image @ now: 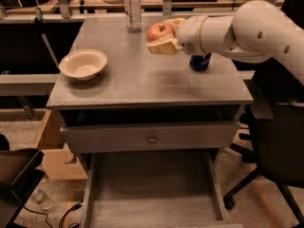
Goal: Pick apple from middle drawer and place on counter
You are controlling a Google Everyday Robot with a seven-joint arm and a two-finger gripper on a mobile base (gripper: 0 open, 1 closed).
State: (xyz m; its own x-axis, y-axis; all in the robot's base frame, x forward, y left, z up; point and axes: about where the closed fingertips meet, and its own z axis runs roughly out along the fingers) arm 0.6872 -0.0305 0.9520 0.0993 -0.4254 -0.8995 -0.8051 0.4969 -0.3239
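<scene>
Fingers: the cream-coloured fingers (163, 46) were closed around the small round red apple (159, 31), one pad under it and one behind, holding it off the surface
Gripper: the robot's two-finger gripper (164, 35) hung over the far middle of the tabletop, at the end of the thick white arm (251, 27) reaching in from the right
Apple's place: in the air above the matte grey wooden tabletop (142, 82), not touching it; near the clear plastic bottle (132, 7), just beside the dark blue can (199, 62), well apart from the cream bowl (83, 64)
Apple's pointing: stem dimple turned up; being round, it showed no long axis worth aligning
Middle drawer: the shallow grey wooden middle drawer (152, 198) stood pulled out below the knobbed grey drawer front (151, 139), its plank floor bare
Step in hand: judged as the carry, with the pick done and the placing left
Next move: probably lower onto bare tabletop clear of can and bottle, then open the fingers gently so the apple does not roll
</scene>
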